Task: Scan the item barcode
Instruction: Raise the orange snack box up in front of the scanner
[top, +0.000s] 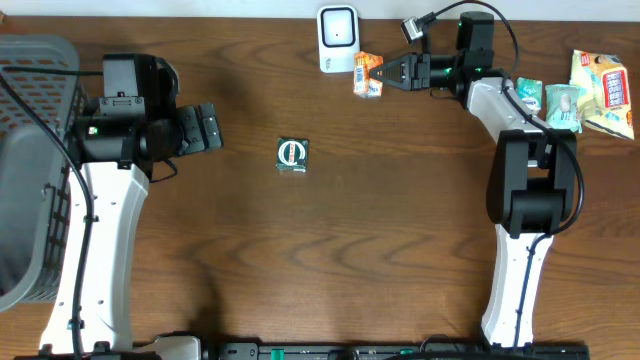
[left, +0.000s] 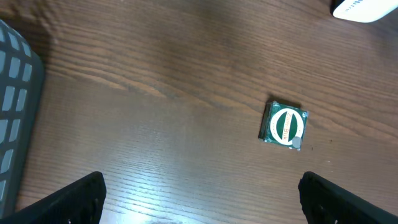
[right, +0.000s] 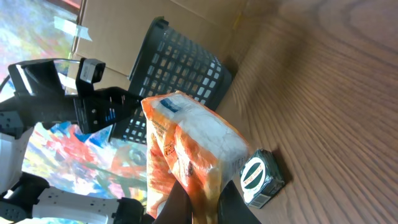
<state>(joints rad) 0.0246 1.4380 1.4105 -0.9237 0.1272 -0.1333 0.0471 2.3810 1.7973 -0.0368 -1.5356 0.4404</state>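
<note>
An orange-and-white snack packet (top: 368, 74) hangs just right of the white barcode scanner (top: 338, 38) at the table's far edge. My right gripper (top: 388, 72) is shut on the packet's end. In the right wrist view the packet (right: 193, 137) stands pinched between the two dark fingers (right: 186, 205), and no barcode shows on its visible faces. A small green box with a white oval label (top: 292, 154) lies flat mid-table. My left gripper (top: 212, 127) hovers open to the left of the box (left: 284, 125), with nothing between its fingers (left: 81, 199).
A grey mesh basket (top: 30, 170) fills the left edge of the table. Several more snack packets (top: 600, 92) lie at the far right, next to the right arm's wrist. The scanner's corner (left: 364, 7) shows at the top of the left wrist view.
</note>
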